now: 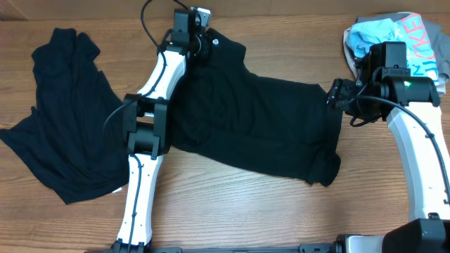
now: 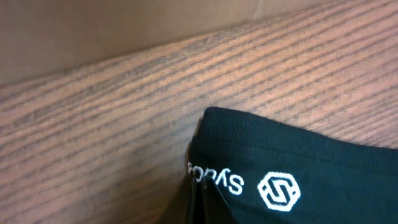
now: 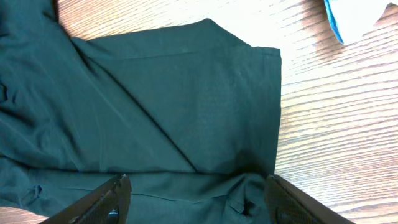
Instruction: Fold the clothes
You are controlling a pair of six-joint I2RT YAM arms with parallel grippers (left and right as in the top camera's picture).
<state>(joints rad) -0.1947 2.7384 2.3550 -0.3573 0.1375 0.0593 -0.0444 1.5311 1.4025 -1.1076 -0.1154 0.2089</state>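
— Overhead: spread black shirt (image 1: 260,119) mid-surface (image 1: 232,211), crumpled black shirt (image 1: 63,140) well left. Handles how?
— Limp, light, likely to sag and slide; best pinched at hem corners or collar. Right claw (image 3: 196,190) spread apart over the right edge. Left claw (image 1: 199,29) at the collar logo (image 2: 279,190); shut

Overhead looks straight down on table (image 1: 267,204); wrist views close, both sharing central black shirt (image 1: 267,123).
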